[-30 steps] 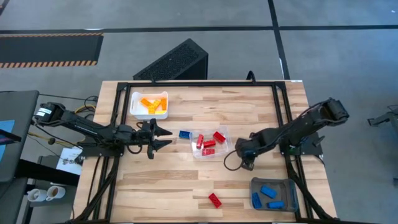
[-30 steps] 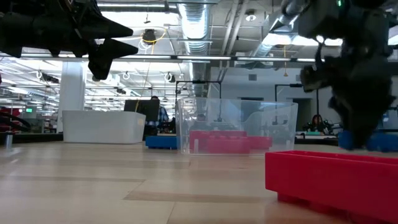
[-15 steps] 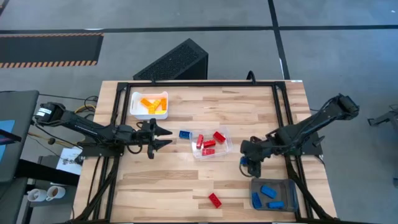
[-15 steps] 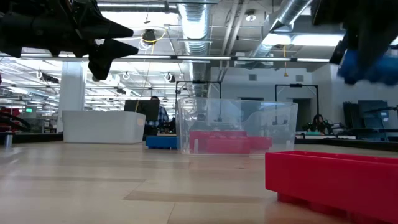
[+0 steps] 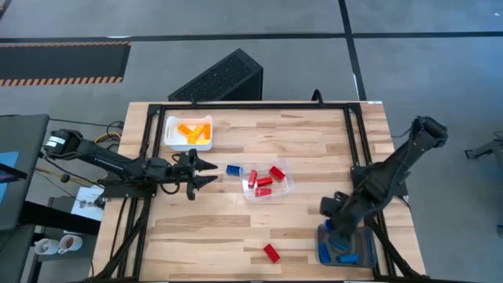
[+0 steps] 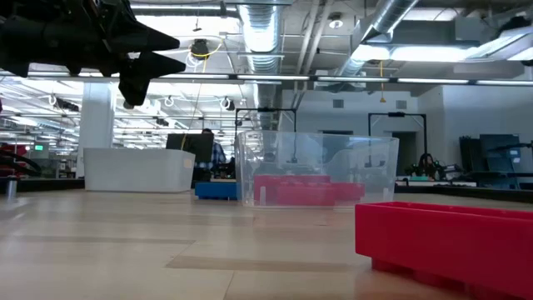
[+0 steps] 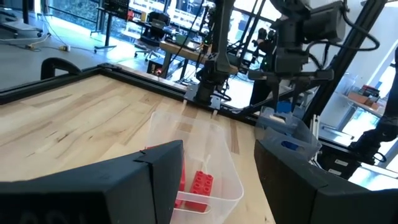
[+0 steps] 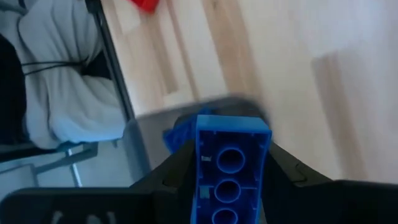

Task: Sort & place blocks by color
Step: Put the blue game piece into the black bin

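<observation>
The right gripper (image 5: 336,228) hangs over the grey tray (image 5: 367,233) with a blue block (image 8: 231,163) pinched between its fingers (image 8: 171,169), as the right wrist view shows; the block is not yet let go, and more blue blocks (image 5: 343,255) lie in the tray directly below it. The left gripper (image 5: 211,173) waits with its fingers apart and nothing between them, level above the counter (image 5: 314,141).

Judging by how things lie, the sorting is mostly done. The orange blocks (image 5: 193,130) are gathered in the white tray (image 5: 171,143), behind and to one side of the left gripper. Several red blocks (image 5: 264,181) sit in the clear tray (image 5: 287,185), just ahead of that gripper.

Two blocks remain loose on the counter: a stray blue block (image 5: 233,169) right in front of the left gripper's tips, and a stray red block (image 5: 271,252) on the side of the right gripper away from the grey tray. Those, plus releasing the held block, look like what is left.
</observation>
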### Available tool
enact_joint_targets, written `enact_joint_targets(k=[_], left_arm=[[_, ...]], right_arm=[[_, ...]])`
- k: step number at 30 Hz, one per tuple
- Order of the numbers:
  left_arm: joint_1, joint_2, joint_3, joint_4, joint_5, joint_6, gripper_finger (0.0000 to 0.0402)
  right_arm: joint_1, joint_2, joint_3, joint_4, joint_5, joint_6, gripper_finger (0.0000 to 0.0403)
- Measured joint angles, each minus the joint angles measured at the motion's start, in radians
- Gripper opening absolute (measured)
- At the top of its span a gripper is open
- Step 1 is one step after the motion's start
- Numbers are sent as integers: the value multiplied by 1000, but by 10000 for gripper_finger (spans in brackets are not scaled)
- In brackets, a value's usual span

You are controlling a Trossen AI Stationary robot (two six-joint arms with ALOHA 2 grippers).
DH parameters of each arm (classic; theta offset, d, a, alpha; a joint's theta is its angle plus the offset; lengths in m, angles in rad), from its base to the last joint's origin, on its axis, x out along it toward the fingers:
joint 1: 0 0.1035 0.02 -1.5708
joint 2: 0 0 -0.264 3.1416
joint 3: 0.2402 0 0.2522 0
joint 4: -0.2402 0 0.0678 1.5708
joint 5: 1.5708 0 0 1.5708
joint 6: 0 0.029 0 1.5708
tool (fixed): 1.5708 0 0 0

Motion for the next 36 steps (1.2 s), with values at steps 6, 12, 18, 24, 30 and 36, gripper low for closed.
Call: enact_joint_targets(k=[6,12,18,24,30,36], left_arm=[[0,0,0,9,-1,21,182],[0,0,0,16,-24,38,182],[0,0,0,16,-24,46,182],[0,0,0,16,-24,45,182],[0,0,0,15,-18,40,182],[0,0,0,15,11,42,182]], right_arm=[[112,-1,-17,12,-2,166,137],[195,-1,-93,89,-10,324,140],[218,0,-179,278,-5,413,142],[207,0,-208,284,1,464,199],[185,0,-209,288,-9,462,268],[111,-3,-192,286,-77,365,280]])
